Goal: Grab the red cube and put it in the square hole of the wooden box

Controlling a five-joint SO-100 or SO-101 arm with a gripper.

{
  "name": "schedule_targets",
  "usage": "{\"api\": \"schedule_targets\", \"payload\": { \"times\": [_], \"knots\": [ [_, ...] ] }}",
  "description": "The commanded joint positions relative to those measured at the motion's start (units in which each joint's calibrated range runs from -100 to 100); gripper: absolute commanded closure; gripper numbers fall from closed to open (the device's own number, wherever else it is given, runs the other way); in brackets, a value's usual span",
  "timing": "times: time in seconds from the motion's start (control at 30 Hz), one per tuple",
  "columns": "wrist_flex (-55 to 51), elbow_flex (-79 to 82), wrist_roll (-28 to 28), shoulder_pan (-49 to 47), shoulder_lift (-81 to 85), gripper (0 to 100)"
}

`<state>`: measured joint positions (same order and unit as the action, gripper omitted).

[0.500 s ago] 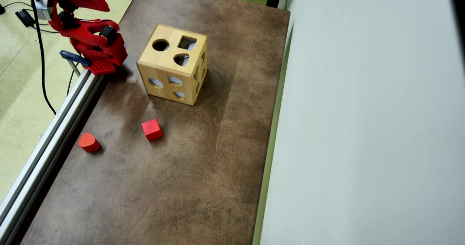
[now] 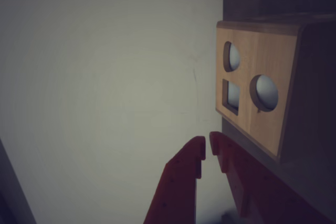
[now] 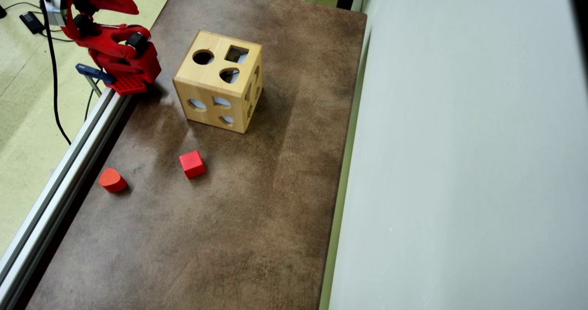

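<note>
The red cube [image 3: 192,164] lies on the brown table in the overhead view, in front of the wooden box [image 3: 218,80] and apart from it. The square hole [image 3: 236,54] is in the box's top face, next to a round cutout and a rounded-triangle cutout. My gripper [image 3: 128,7] is raised at the top left, well away from the cube. In the wrist view the gripper [image 2: 207,148] is shut with nothing between its fingers. Beside it is the wooden box [image 2: 273,114], one face showing a square hole [image 2: 232,95]. The cube is out of the wrist view.
An orange-red rounded block [image 3: 112,180] lies near the table's left edge, beside the aluminium rail [image 3: 59,181]. A pale grey wall [image 3: 459,163] runs along the table's right side. The arm's base [image 3: 128,78] is clamped at the rail, left of the box.
</note>
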<state>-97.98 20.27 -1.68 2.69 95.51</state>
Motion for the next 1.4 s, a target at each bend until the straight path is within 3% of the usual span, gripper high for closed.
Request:
{"api": "schedule_targets", "payload": {
  "times": [0.0, 0.5, 0.63, 0.87, 1.07, 1.17, 1.37],
  "knots": [
    [0.07, 0.03, -0.10, -0.17, -0.18, 97],
    [0.31, -1.04, -0.54, -0.17, -0.18, 97],
    [6.67, -3.99, -0.54, -0.17, -1.45, 97],
    [24.92, -14.37, -0.59, 0.50, -20.14, 97],
    [26.37, -20.18, -0.63, 1.32, -37.46, 97],
    [26.29, -19.56, -0.63, 7.41, -44.26, 97],
    [26.29, -19.29, -0.68, 29.62, -60.73, 97]
  ]
}}
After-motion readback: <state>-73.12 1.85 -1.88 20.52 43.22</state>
